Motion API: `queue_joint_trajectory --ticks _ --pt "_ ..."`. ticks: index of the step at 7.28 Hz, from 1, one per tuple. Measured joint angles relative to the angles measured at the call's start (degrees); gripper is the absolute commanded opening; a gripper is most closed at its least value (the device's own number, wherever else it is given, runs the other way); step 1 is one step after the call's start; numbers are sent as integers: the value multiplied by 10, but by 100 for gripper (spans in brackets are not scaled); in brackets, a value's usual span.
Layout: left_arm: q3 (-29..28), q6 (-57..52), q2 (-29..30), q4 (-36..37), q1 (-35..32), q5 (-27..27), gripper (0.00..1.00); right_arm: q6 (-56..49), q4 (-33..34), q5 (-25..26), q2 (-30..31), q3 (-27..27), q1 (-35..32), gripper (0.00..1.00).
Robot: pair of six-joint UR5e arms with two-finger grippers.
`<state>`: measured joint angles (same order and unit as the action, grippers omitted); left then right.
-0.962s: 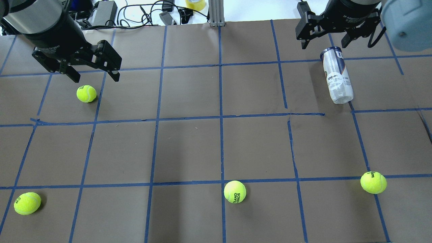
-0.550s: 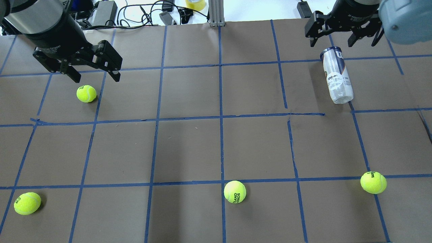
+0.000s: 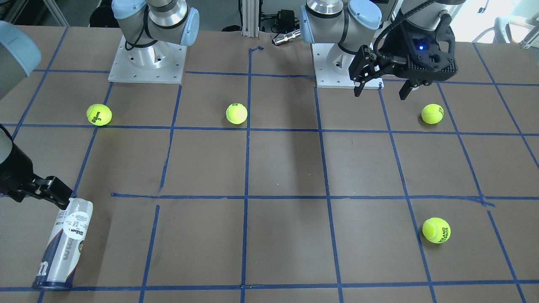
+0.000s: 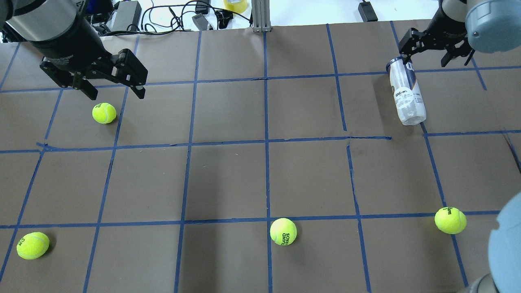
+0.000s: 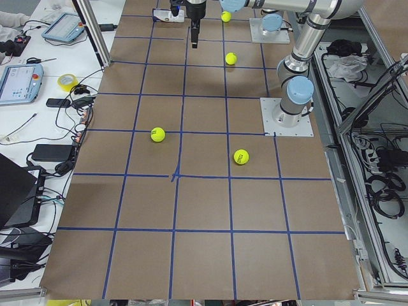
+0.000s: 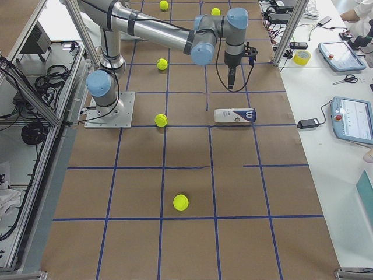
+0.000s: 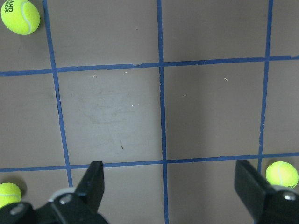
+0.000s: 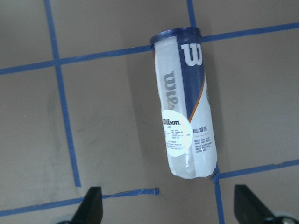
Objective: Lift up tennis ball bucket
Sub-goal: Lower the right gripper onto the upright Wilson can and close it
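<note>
We see the tennis ball bucket [image 4: 406, 91] lying on its side on the brown counter [image 4: 228, 179], in the far right part of the blue tape grid [image 4: 266, 142]. Its dark blue rim points away from the robot and its clear end points back toward it. It lies slightly askew to the tape lines, with the white and navy label facing up. The right arm [image 6: 157, 32] reaches out long and nearly level from its base. Its wrist is turned so that its jaws point straight down at the counter. Those jaws are spread wide and grasp nothing. In the right wrist view we find the whole bucket lying lengthwise ahead of the two fingertips, touching neither of them. From the right side we see the jaws hanging above the counter, near the bucket and apart from it. The left arm [image 4: 57, 32] stays close to its own base on the other side, its wrist also turned downward. Its jaws are likewise spread and empty, hovering high above the counter, well clear of the nearest tennis ball [image 4: 104, 112]. Three more tennis balls rest along the near side of the counter: one at the left [image 4: 32, 245], one in the middle [image 4: 283, 231] and one at the right [image 4: 450, 220], all well apart from the bucket.
</note>
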<state>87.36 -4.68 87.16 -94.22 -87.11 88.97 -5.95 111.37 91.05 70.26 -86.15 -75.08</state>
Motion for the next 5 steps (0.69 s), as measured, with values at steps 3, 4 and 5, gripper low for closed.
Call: queue_joint_trajectory --ticks 3,4,5 --pt "0 0 0 0 0 1 100 -68 67 -4 -96 7 11 100" --pt "0 0 -1 -1 -1 2 100 -86 81 -3 -120 7 11 100" --pt "0 0 -2 -1 -1 2 100 -94 88 -4 -136 7 12 100"
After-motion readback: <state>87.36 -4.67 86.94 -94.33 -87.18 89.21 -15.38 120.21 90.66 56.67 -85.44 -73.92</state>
